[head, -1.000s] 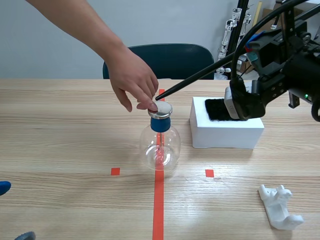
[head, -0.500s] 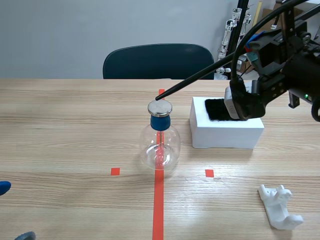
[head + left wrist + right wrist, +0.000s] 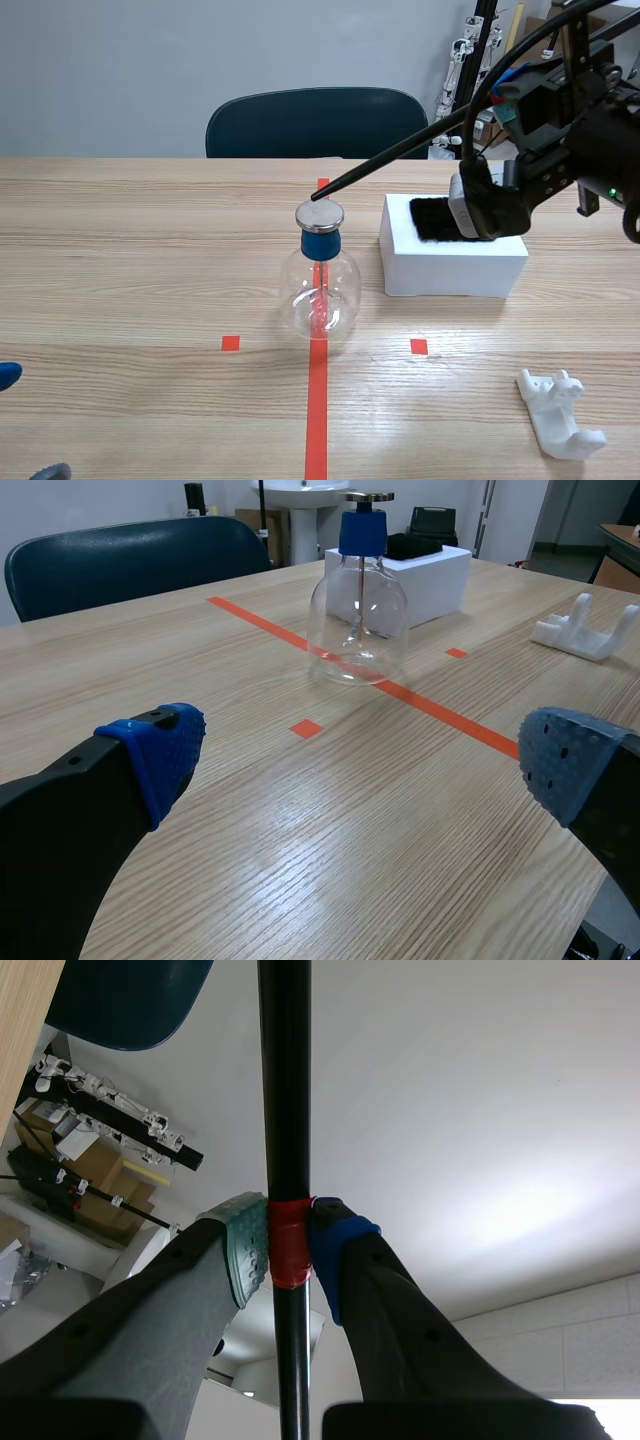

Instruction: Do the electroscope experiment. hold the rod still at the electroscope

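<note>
Right claw [image 3: 288, 1245], raised, clamps the rod [image 3: 390, 155] angled down toward the electroscope [image 3: 320, 290].

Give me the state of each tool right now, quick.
Left tool: open, holding nothing.
Right tool: closed on the black rod.

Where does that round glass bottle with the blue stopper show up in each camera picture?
Scene view: clear glass bottle with blue stopper stands mid-table on the long red tape line.
Left wrist view: bottle ahead of the open claw, on that line.
Right wrist view: not in it.
Shared landmark: white foam block beside it.
</note>
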Robot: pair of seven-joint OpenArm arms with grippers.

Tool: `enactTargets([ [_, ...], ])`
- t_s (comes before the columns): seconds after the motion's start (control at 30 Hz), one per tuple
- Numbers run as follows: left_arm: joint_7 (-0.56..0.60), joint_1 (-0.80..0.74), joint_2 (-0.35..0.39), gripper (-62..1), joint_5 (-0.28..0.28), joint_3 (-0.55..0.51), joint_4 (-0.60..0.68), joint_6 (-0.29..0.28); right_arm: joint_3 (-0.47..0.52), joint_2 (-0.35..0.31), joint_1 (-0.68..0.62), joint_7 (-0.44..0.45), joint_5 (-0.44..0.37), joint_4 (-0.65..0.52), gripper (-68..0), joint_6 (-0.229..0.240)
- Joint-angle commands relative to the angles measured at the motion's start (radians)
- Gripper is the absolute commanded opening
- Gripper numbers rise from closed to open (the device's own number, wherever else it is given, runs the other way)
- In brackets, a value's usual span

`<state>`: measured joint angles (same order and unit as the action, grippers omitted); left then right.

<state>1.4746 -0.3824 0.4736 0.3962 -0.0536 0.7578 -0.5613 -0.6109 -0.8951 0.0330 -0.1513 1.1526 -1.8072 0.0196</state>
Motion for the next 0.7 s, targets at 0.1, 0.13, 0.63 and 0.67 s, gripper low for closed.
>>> enactTargets([
  [0.1, 0.017, 0.000, 0.006, 1.4, -0.010, -0.001, 0.009, -0.002, 0.015, -0.016, 0.011, -0.011, 0.008, -0.008, -65.3, -0.010],
  [0.13, 0.017, 0.000, 0.006, 1.4, -0.010, -0.001, 0.009, -0.002, 0.015, -0.016, 0.011, -0.011, 0.008, -0.008, -65.3, -0.010],
  [0.63, 0.017, 0.000, 0.006, 1.4, -0.010, -0.001, 0.009, -0.002, 0.015, -0.016, 0.011, -0.011, 0.008, -0.008, -65.3, -0.003],
  [0.67, 0.017, 0.000, 0.006, 1.4, -0.010, -0.001, 0.009, -0.002, 0.015, -0.016, 0.011, -0.011, 0.008, -0.008, -65.3, -0.003],
])
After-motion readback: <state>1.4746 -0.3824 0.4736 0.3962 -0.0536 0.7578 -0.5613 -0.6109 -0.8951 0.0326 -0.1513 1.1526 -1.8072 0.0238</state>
